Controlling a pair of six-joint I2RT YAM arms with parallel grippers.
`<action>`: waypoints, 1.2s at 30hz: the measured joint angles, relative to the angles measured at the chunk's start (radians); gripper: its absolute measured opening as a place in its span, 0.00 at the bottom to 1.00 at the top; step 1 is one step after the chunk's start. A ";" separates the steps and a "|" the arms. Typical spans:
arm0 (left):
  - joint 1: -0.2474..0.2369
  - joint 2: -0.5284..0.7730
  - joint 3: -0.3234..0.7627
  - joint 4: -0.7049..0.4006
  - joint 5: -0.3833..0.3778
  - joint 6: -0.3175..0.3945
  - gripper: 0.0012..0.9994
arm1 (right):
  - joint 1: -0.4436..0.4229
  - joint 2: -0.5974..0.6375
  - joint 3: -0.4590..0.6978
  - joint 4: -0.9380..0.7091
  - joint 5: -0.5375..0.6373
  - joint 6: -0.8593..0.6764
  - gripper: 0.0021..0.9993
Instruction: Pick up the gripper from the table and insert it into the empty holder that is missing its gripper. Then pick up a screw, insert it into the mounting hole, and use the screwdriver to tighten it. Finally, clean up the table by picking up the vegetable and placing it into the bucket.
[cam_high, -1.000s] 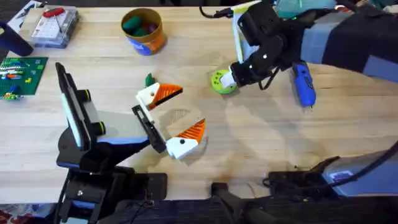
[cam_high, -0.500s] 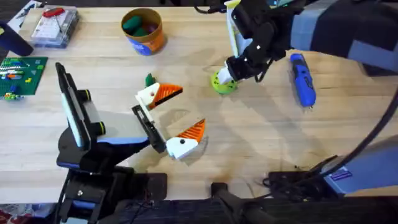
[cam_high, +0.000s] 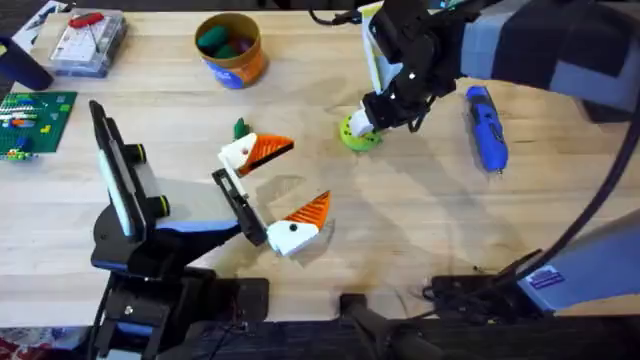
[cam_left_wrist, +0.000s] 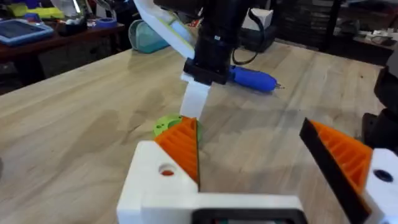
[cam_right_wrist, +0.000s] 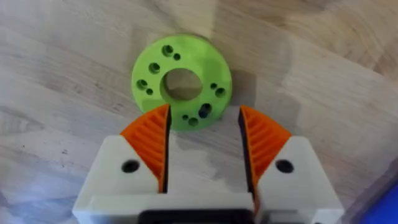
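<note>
From above, we see the right gripper (cam_high: 357, 127) reaching down over a green ring (cam_high: 358, 135) lying flat on the wooden table (cam_high: 420, 230). The blue screwdriver (cam_high: 487, 127) lies on the table just to its right, untouched. The orange bucket (cam_high: 231, 48) stands at the far edge, well left of the ring, with green and red pieces inside. The left gripper (cam_high: 278, 190) hovers mid-table, its orange-padded fingers spread wide apart.

In the left wrist view we look between our own open fingers toward the green ring (cam_left_wrist: 166, 125), with the right arm coming down on it and the screwdriver (cam_left_wrist: 252, 78) behind.

In the right wrist view the ring (cam_right_wrist: 181, 82) sits just ahead of the right gripper (cam_right_wrist: 204, 146), whose jaws stand apart, one pad (cam_right_wrist: 151, 138) overlapping the ring's rim.
</note>
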 joint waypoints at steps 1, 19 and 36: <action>0.000 0.000 0.000 0.000 0.000 0.000 0.99 | 0.000 0.003 0.001 -0.004 0.000 0.000 0.58; 0.000 0.000 0.000 0.000 0.000 0.000 0.99 | 0.000 0.015 0.002 -0.011 0.000 -0.003 0.39; 0.000 0.000 0.000 0.000 0.000 0.000 0.99 | 0.000 0.015 0.002 -0.011 0.000 -0.003 0.11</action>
